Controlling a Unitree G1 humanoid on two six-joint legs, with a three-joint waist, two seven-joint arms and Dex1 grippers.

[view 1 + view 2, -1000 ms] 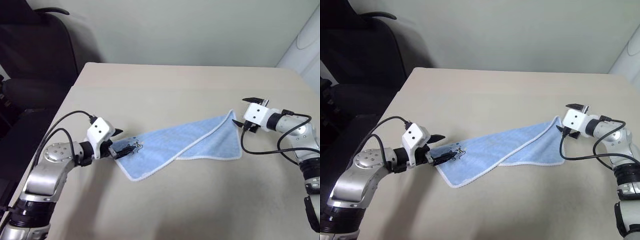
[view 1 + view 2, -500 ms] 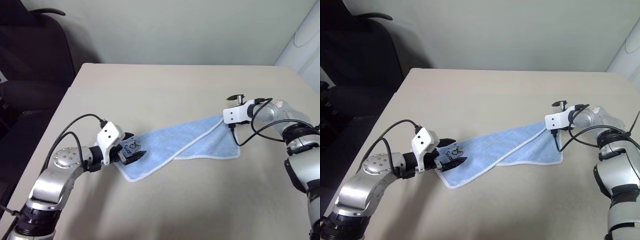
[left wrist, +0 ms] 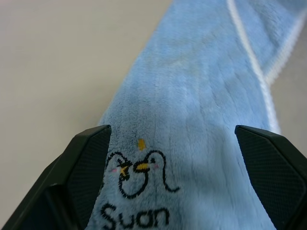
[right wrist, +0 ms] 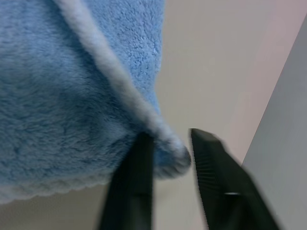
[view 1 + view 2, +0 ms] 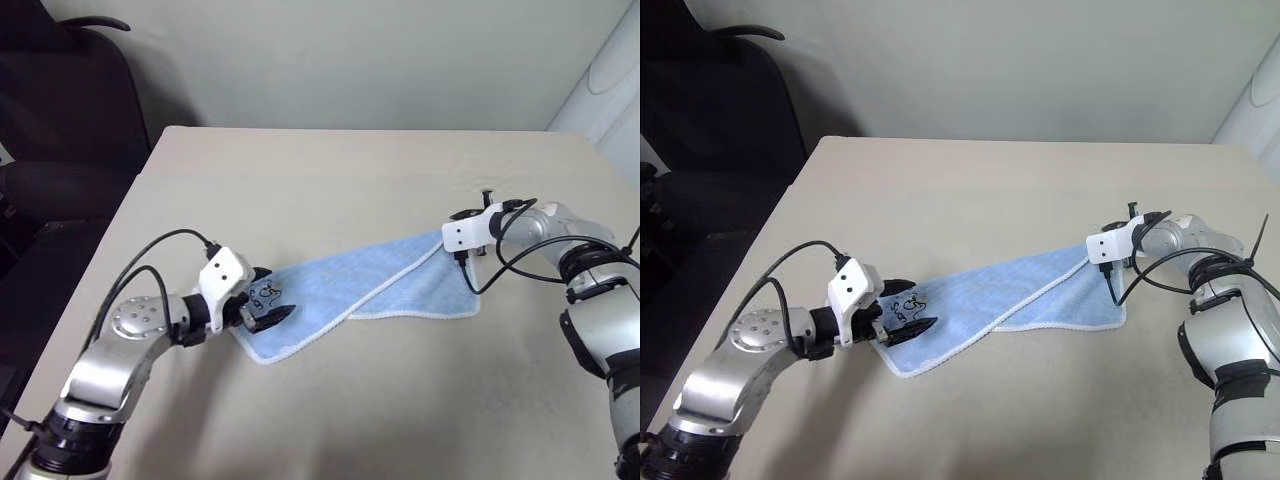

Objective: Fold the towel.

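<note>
The light-blue towel [image 5: 370, 285] with white edging lies loosely folded on the beige table [image 5: 330, 170]. Its dark logo [image 3: 139, 172] sits at the near-left corner. My left gripper [image 5: 272, 295] stands open with one finger on each side of that logo corner, resting low over the cloth. Across the cloth, my right gripper [image 5: 455, 252] is at the far-right corner of the towel. In the right wrist view its fingers [image 4: 139, 167] are closing around the white-edged corner [image 4: 165, 143].
A black chair [image 5: 60, 100] stands beyond the table's back-left corner. A white object [image 5: 615, 80] rises at the back right. The table's left edge runs close beside my left arm. Bare tabletop lies behind and in front of the towel.
My right gripper swung in to the left, rolled over, and is closing on the towel's far-right corner. My left gripper slid slightly right over the logo corner and stays open.
</note>
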